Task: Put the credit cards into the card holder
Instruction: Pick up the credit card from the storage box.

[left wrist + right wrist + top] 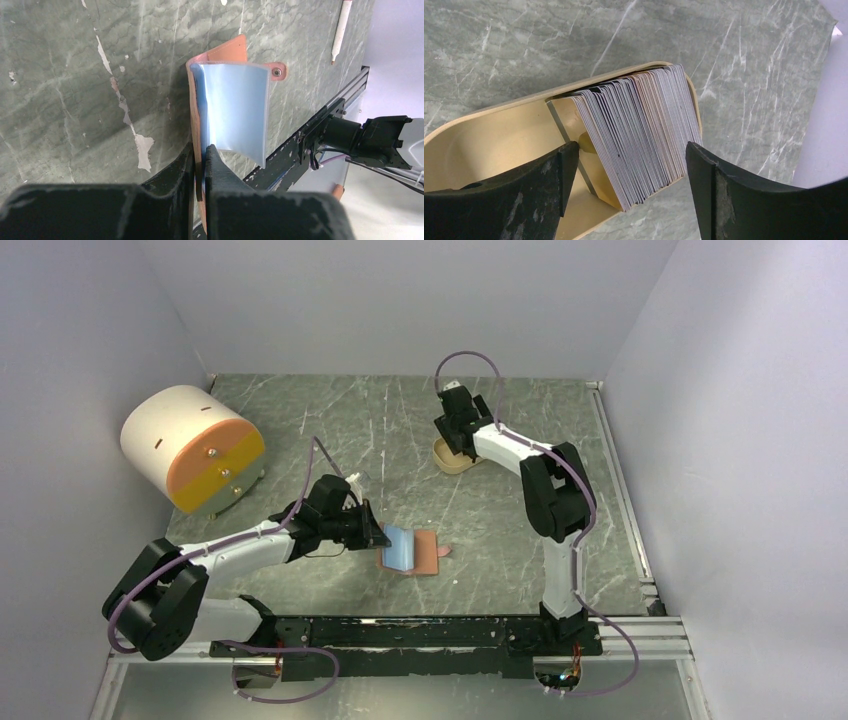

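Showing the left gripper (200, 149) drawn narrow on the left edge of the small salmon-pink leather-like folding card holder (225, 50), seemingly with its light-blue plastic sleeves caught in the same pinch; not possible to tell for certain. Lying open close to the middle of the bench's near edge, holder flat, snap tab (276, 71) pointing toward the right edge, light-blue sleeves standing over the left leaf.

Sleeves bowing into a plain curve under the pinch, hence judged thin, light, springy and slick. Cards best taken by a short edge, flat between the pads, with modest force, keeping flex and sideways skid out of the approach to the slot. Holder judged soft and light, prone to sliding on the grey-green marbled bench top (330, 430) unless pinned.

Toward the far edge, right of centre: right gripper (630, 150) spread wide, holding nothing, straddling a dense stack of grey-white plastic cards (644, 135) standing on edge in a beige oval tray (484, 145). Packed tight, so judged awkward to separate singly; tray wall and neighbouring cards crowding any finger entry.

Near the far-left corner: large white-and-orange drum with drawers (195, 445), well apart from both grippers, obstructing nothing.
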You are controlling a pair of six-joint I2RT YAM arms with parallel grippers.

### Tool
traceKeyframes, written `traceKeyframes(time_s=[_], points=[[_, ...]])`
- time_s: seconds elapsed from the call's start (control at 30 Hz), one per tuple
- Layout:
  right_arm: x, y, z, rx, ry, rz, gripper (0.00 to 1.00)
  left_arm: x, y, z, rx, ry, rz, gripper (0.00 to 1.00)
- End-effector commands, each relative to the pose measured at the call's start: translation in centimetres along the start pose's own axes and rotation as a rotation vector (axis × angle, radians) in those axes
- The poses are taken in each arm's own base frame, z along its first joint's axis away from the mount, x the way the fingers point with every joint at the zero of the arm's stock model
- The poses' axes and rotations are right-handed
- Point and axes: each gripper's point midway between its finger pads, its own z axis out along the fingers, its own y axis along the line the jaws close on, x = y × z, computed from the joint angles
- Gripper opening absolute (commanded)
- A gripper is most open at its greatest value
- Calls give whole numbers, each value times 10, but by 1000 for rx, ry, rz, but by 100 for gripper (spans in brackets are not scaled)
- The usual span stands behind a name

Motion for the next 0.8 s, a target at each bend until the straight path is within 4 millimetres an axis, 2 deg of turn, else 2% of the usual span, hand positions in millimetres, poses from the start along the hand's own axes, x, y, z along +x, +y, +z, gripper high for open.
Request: traceKeyframes(time_s=[0.0, 0.13, 0.3, 0.77], points=[[2, -2, 5, 4, 19, -21, 82, 1, -11, 0, 57, 5, 11, 9], [6, 0, 9, 13, 30, -34, 83, 0, -12, 0, 51, 5, 16, 9], [10, -12, 11, 84, 58, -45, 81, 1, -10, 0, 47, 8, 16, 9], [-8, -28, -6, 114, 10, -3, 66, 2, -11, 2, 54, 17, 11, 9]])
